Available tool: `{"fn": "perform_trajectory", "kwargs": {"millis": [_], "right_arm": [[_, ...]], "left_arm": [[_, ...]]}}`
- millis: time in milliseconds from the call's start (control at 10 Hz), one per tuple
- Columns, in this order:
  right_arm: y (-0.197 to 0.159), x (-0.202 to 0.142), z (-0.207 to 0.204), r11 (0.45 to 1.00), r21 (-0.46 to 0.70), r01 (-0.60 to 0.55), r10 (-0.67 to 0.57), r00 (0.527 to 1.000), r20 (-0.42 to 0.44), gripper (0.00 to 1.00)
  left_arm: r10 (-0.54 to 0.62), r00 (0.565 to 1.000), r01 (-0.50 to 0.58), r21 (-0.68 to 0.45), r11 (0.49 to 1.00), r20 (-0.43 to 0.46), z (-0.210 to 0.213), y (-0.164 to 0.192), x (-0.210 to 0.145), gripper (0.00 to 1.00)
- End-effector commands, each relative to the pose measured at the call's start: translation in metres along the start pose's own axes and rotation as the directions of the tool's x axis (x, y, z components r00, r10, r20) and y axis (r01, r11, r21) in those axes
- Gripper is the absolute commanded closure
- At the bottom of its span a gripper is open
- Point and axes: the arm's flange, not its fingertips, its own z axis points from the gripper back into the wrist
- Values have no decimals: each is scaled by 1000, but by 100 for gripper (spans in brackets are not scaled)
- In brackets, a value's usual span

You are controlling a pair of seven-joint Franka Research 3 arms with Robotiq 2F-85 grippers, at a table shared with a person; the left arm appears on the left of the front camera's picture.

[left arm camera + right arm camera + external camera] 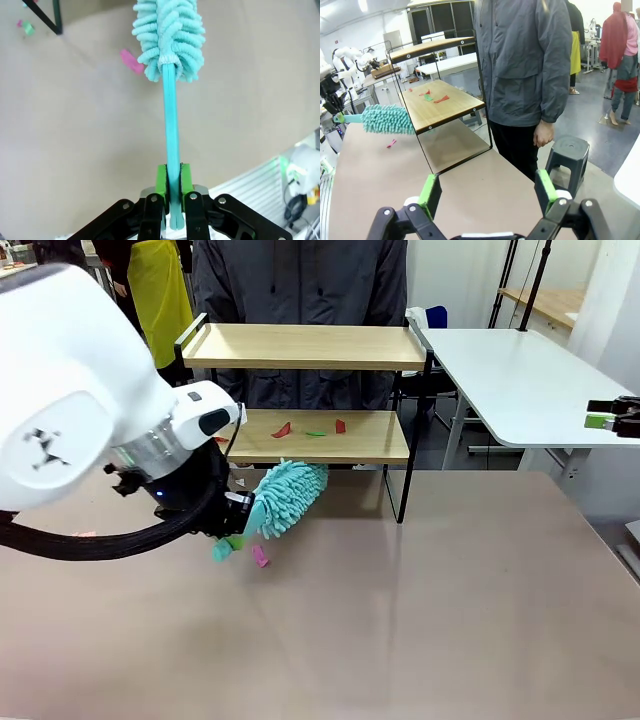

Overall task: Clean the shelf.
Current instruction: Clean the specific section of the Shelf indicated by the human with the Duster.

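Shelf (300, 346) sits upper centre in the front view, on the far side of the bench (420, 620), right in front of the person (300, 280) in a grey jacket. Two light wooden boards, thin black frame, upright. Top board bare. Lower board (375, 440) carries two red scraps (283, 429) and one green scrap (316, 434), spread around its middle.

Teal chenille duster (290, 497) is centre-left in the front view, with its head at the lower board's front-left edge. Can't tell if it touches the board. The handle (171, 125) runs down-left from the head. A pink scrap (260, 556) lies on the bench just below the head.

Left end effector (173, 172): green pads pressed together, pinching the duster handle near its butt end. In the left wrist view the handle runs straight up the middle to the head at the top. The left arm takes up the left third of the front view.

Right end effector (487, 192): fingers spread wide, gripping nothing, well apart from the shelf. In the front view it is at the right edge, over the white side table (510, 370). In its wrist view the shelf is upper left, with a grey stool (567, 150) lower right beside the person.
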Motion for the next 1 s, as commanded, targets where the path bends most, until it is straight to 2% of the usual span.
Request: {"fn": "perform_trajectory", "kwargs": {"millis": [0, 100, 300, 400, 700, 900], "right_arm": [[2, 3, -1, 1000, -5, -6, 6, 1000, 0, 0], [2, 3, -1, 1000, -5, -6, 6, 1000, 0, 0], [2, 3, -1, 1000, -5, -6, 6, 1000, 0, 0], [2, 3, -1, 1000, -5, -6, 6, 1000, 0, 0], [2, 3, -1, 1000, -5, -6, 6, 1000, 0, 0], [2, 3, -1, 1000, -5, -6, 6, 1000, 0, 0]], "left_arm": [[-90, 994, 88, -34, 996, -58, 30, 12, -16, 87], [-177, 978, 174, -39, 984, -111, 45, 17, -23, 87], [-373, 904, 366, -71, 928, -208, 72, 22, -39, 87], [-431, 868, 428, -69, 901, -245, 87, 27, -48, 87], [-536, 780, 556, -33, 830, -322, 129, 49, -58, 87], [-579, 740, 607, -31, 794, -342, 143, 55, -55, 87]]}}
